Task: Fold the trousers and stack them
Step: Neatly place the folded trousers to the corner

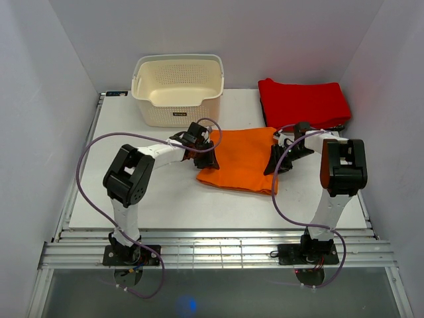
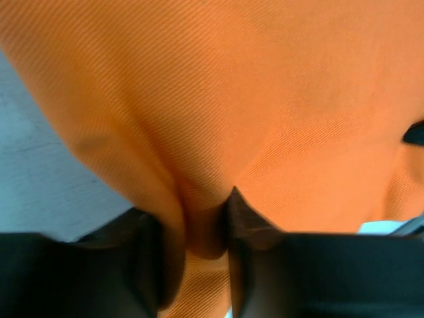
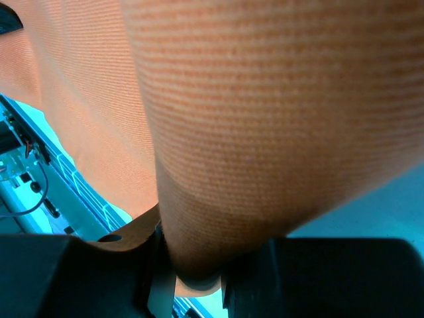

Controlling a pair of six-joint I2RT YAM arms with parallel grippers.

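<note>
The bright orange soft cloth trousers (image 1: 242, 159) lie in the middle of the white table (image 1: 165, 199), gathered into a compact, roughly four-sided bundle. The bundle is much shorter than the table is wide, so at least one fold looks to be made. Its near edge runs uneven and slanted, so the shape is not yet neat.

The left gripper (image 1: 201, 149) sits at the left edge of the bundle. Its wrist view shows a puckered ridge of orange cloth pinched between the two black fingers (image 2: 149, 265). The right gripper (image 1: 281, 158) sits at the right edge, and in its own view a thick fold of the same cloth is clamped narrow between its jaws and rises away from them. Both tools thus hold the trousers, one on each side.

At the far edge stand a cream perforated plastic basket (image 1: 179, 63) on the left and a red folded cloth (image 1: 305, 103) on the right, both apart from the trousers. By my judgement the folding is done. Lifting the trousers onto the red cloth seems due, and the stacking is already begun.
</note>
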